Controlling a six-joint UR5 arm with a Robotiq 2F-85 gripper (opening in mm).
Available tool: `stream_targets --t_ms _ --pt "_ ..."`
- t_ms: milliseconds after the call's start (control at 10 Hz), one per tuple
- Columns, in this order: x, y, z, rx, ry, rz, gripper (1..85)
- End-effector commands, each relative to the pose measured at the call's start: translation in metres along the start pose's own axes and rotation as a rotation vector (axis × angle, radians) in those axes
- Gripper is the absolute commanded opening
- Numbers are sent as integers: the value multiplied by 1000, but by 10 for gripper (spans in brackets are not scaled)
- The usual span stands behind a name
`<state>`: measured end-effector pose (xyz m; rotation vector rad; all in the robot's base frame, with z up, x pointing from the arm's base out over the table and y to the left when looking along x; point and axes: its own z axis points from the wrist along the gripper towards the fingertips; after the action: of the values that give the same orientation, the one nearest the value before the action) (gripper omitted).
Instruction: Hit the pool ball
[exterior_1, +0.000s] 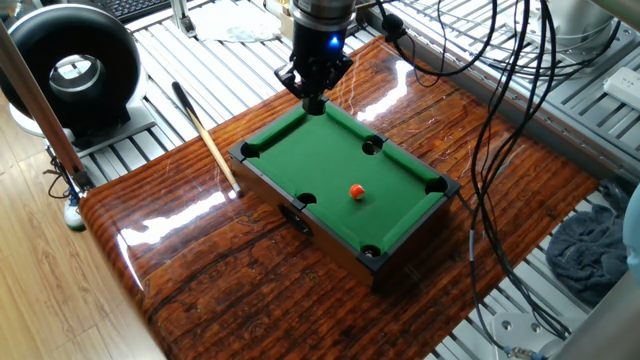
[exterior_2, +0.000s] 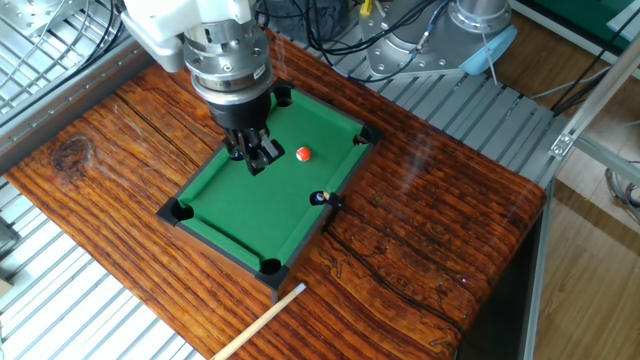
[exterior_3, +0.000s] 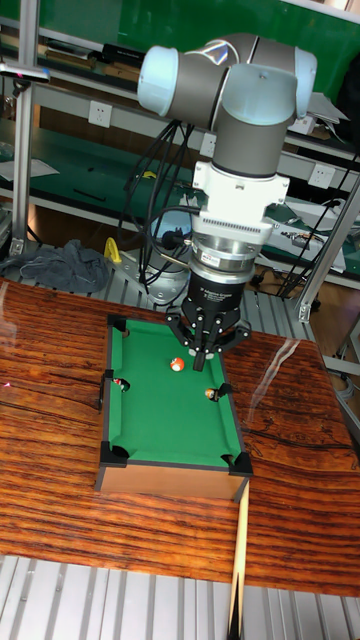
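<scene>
Your gripper hangs over the mini pool table with its fingers drawn tight together, tips well above the green felt and nothing between them. You have open felt from the gripper toward the near short rail; raised dark rails with pocket holes ring the playing surface. Beyond the rails, bare wooden counter runs to the edges, with a cue stick lying off one end of the pool table. You can see the pool ball, tiny, glossy, orange-red with a pale spot, resting on the felt just beside the gripper, apart from it.
</scene>
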<state>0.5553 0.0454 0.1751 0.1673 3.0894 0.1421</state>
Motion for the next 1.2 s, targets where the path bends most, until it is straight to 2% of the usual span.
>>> stream_targets --t_ms 0,100,200,300,400,500,600,700,800,900,1000,1100 --pt "0 3 -1 -13 -2 -134 13" --pt "-8 7 -2 -26 -30 -146 13" --pt "-21 13 -3 -46 -83 -110 13" --pt "-17 22 -3 -87 -65 -41 13" --pt "-8 35 -4 -136 -30 -3 13" --pt "-7 16 -2 -64 -27 -57 13" --pt "-4 11 -1 -41 -16 -119 13" --pt "-10 25 0 -88 -41 -140 13" --pt "-15 33 3 -112 -22 -14 13" --pt "-23 53 2 -172 -14 39 13" --pt "-30 62 -3 -180 0 88 13" --pt "-43 61 -7 -140 11 132 13"
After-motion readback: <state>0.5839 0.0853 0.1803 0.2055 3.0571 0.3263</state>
